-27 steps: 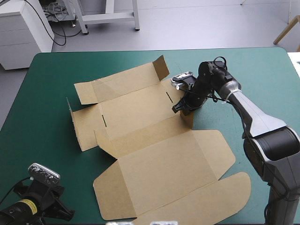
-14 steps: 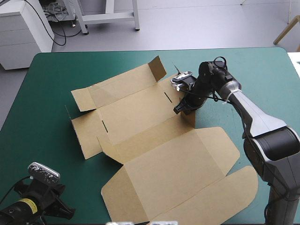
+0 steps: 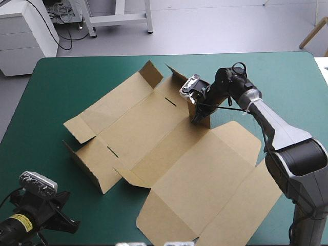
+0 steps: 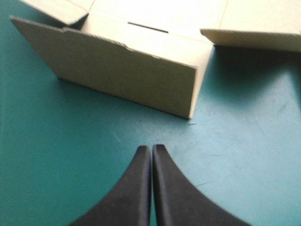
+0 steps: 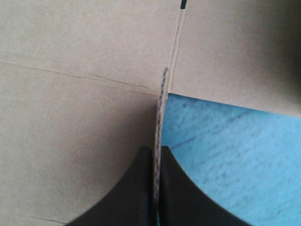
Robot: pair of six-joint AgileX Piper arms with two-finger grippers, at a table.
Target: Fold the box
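Observation:
The brown box lies unfolded as a cut sheet, slanting across the teal-green table. Its wide lid panel reaches the near right. Short flaps stand up at the far end and along the left wall. My right gripper is at the sheet's right side, shut on an upright flap that shows edge-on between its fingers. My left gripper is shut and holds nothing. It hovers well above the cover at the near left corner, and the box's raised left wall stands a short way ahead of it.
Bare teal-green cover lies left of the box, along the far edge, and on the right beyond my right arm. The lid's corner comes close to the table's near edge.
The right gripper has dragged its flap toward the far left. The whole sheet has swung counter-clockwise, with the lid moving right and the left end moving nearer. The left arm shifted slightly.

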